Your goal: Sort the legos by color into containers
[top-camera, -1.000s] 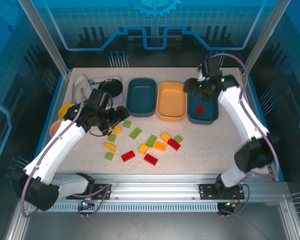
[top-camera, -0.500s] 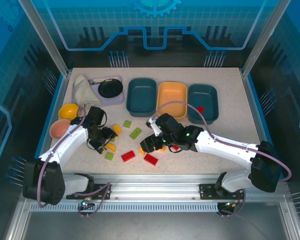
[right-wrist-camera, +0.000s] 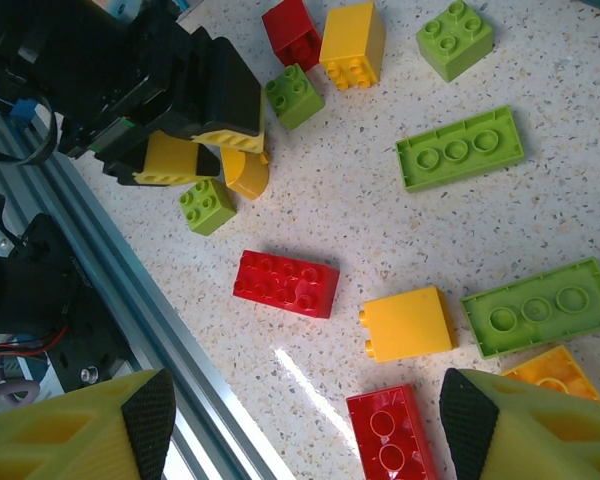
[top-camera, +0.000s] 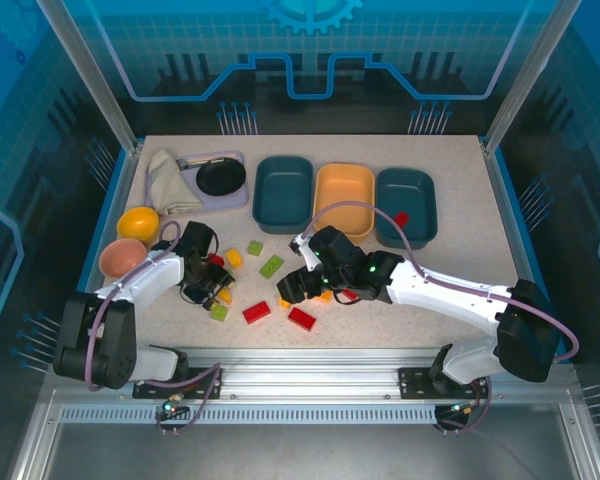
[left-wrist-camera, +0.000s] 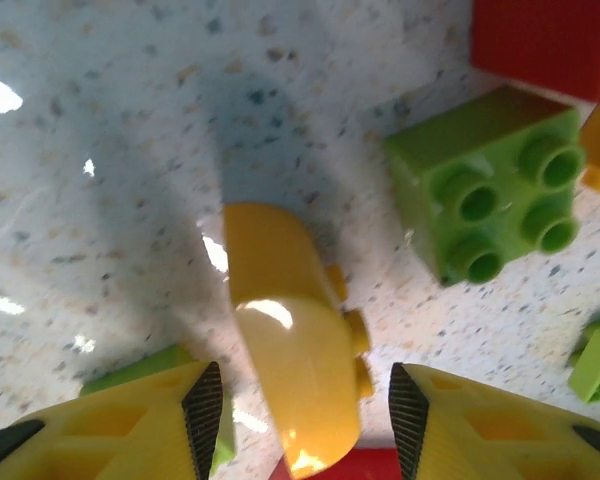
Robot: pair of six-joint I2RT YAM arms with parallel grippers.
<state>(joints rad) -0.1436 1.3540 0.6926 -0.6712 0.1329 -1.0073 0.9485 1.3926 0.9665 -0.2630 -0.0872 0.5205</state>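
Observation:
Red, yellow and green legos lie scattered on the speckled table. My left gripper is low over a rounded yellow lego, one jaw on each side with a small gap left, so it is open. A square green lego lies just beyond it. My right gripper hangs open above a red lego, a yellow one and an upturned red one. At the back stand a teal container, an orange container and a second teal one holding a red lego.
A lavender tray with a black bowl and a cloth sit at the back left. A yellow bowl and a pink bowl stand near the left arm. An aluminium rail runs along the near edge.
My right arm swung from over the right teal container down to the pile of legos. My left gripper dropped around the rounded yellow lego and its jaws narrowed.

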